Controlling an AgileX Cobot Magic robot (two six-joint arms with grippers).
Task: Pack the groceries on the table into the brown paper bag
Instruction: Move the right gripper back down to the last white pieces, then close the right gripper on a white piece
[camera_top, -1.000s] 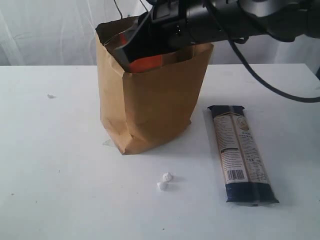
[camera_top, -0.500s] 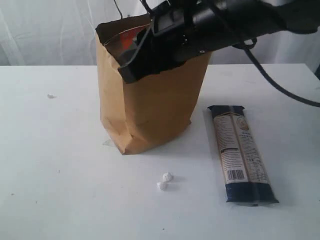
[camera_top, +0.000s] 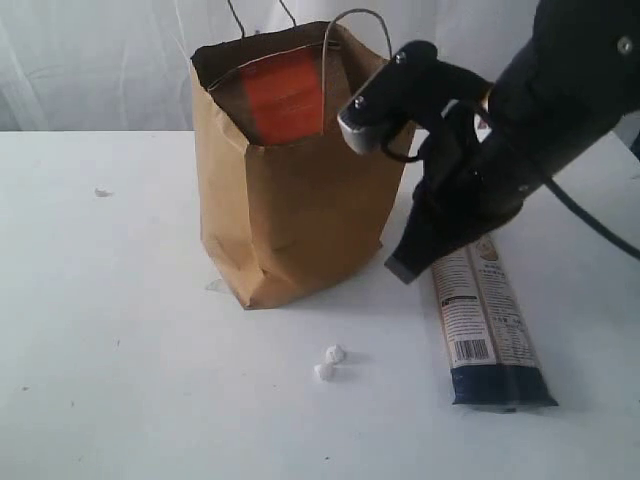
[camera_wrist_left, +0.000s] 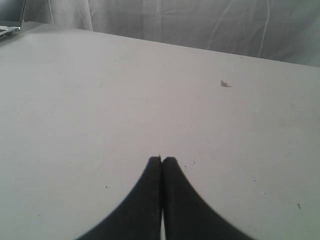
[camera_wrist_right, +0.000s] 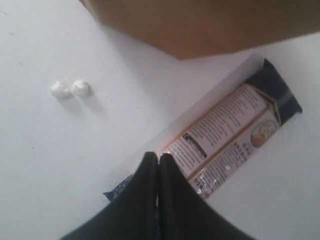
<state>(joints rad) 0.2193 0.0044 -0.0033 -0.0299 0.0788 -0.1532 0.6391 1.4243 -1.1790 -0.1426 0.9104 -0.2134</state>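
Right wrist view: my right claw (camera_wrist_right: 158, 159), pressed together and empty, hangs over the pasta packet (camera_wrist_right: 227, 132) beside the bag (camera_wrist_right: 210, 25); I should spread it across the packet's width.

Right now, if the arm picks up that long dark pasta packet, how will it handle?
The pasta packet lies flat and straight on the table, so probably stiff, unlikely to roll. Its glossy wrapper may be slippery. Gripped near one end, it could tilt.
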